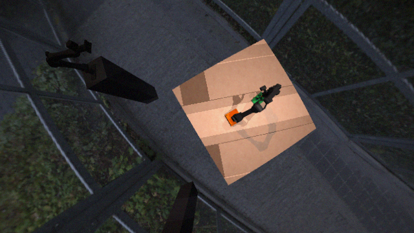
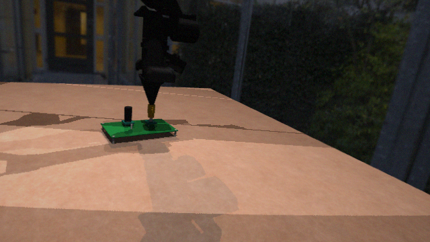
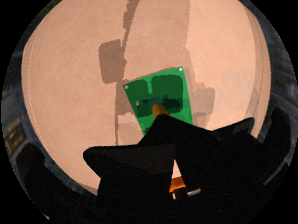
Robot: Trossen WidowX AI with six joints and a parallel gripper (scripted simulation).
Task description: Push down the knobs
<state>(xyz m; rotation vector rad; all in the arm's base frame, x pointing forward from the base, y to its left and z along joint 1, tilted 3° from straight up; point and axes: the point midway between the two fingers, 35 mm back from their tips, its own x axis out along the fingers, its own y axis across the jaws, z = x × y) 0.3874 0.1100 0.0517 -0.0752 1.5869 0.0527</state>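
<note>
The green circuit board (image 2: 115, 128) (image 1: 255, 100) (image 3: 141, 98) stands on short legs on the brown table (image 2: 269, 168). A black knob (image 2: 127, 113) stands tall on its shaft at the board's left side. A yellow knob (image 2: 151, 111) (image 3: 158, 107) stands raised on the shaft of the other potentiometer (image 2: 149, 125). My gripper (image 2: 151, 100) (image 3: 161, 117) points straight down with its fingers shut together. Its tip rests on top of the yellow knob, with nothing held between the fingers. In the wrist view the fingers hide the near edge of the board.
The arm's orange base (image 1: 230, 117) sits on the table a short way from the board. The table's far edge (image 2: 215, 90) and right edge drop off toward a dark garden.
</note>
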